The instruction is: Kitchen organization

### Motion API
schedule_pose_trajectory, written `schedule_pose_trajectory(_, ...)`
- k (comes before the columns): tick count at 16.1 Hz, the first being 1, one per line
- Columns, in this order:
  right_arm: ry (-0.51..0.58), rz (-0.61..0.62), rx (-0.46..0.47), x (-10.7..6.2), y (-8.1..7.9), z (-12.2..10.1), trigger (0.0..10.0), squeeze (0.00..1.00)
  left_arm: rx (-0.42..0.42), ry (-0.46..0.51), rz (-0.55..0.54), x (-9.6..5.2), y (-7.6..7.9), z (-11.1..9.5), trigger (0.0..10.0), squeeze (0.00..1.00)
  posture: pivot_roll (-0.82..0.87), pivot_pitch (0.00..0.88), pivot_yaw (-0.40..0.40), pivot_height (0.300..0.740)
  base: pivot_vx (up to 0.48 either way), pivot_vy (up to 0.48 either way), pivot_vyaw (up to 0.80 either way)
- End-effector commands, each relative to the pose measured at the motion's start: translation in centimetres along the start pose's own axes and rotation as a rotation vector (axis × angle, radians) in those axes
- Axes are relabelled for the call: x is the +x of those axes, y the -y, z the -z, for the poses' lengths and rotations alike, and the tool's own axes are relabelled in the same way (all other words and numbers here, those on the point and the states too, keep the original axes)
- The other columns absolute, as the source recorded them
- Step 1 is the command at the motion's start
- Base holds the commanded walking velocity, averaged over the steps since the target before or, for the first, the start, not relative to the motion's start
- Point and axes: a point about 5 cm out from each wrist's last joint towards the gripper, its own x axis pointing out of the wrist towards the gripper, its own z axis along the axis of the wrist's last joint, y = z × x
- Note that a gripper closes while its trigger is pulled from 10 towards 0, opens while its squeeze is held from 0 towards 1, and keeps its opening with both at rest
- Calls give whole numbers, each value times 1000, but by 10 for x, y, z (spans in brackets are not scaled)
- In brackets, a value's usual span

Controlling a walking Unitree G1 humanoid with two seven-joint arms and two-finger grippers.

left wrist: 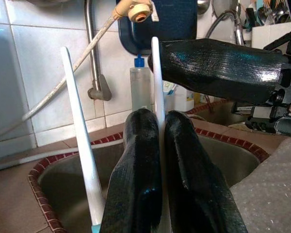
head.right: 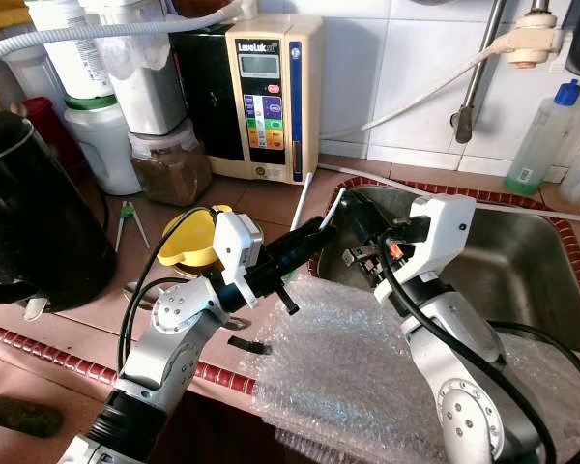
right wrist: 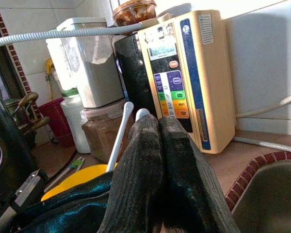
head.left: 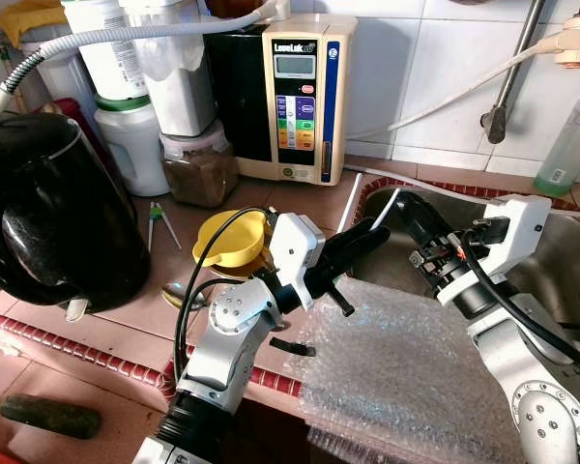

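Over the sink [head.left: 561, 261] rim on the tiled desk [head.left: 126, 319], the left pincer [head.left: 375, 232] clamps one white chopstick [left wrist: 155, 77], the right pincer shut at its tip; another [left wrist: 79, 141] stands beside. Behind, a "LeveLuk" water ionizer [head.left: 300, 97].

Two white chopsticks [left wrist: 80, 141], one black kettle [head.left: 53, 213], one yellow funnel [head.left: 234, 239], perhaps three jars [head.left: 135, 145].

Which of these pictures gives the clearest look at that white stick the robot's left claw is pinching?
The left wrist view: the white stick rises straight from between the shut fingers of the left gripper, sharp against the tiles. The eye views show it small, slanting toward the sink. In the right wrist view one white stick slants up beside the right gripper, and only the rounded tip of another pokes above it.
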Motion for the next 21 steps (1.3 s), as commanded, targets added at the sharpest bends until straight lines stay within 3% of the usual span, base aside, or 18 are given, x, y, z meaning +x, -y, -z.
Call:
schedule_pose_trajectory(1,-26,-89,32,5,-14,5,0,0,22,-9,67,7,10,0,0,0,-81,0,65,740,0,0,0)
schedule_pose_trajectory(3,-21,-75,29,4,-12,5,0,0,9,-6,62,8,9,-1,0,0,-81,0,66,740,0,0,0)
schedule_pose_trajectory(4,-18,-68,28,5,-11,4,0,0,-3,-9,19,8,5,-1,10000,1000,-81,0,67,740,0,0,0)
schedule_pose_trajectory(16,44,59,-24,7,2,-2,0,0,10,-31,38,6,2,-1,10000,1000,-70,0,84,740,0,0,0)
schedule_pose_trajectory(18,48,97,-51,5,8,-3,0,0,5,-38,43,4,2,0,10000,1000,-67,0,83,740,0,0,0)
schedule_pose_trajectory(19,61,190,-108,1,19,-6,0,0,4,-52,53,1,0,0,10000,1000,-62,0,83,740,0,0,0)
schedule_pose_trajectory(21,44,250,-195,-7,29,-9,0,0,-3,-66,49,-4,-4,0,10000,1000,-61,0,84,740,0,0,0)
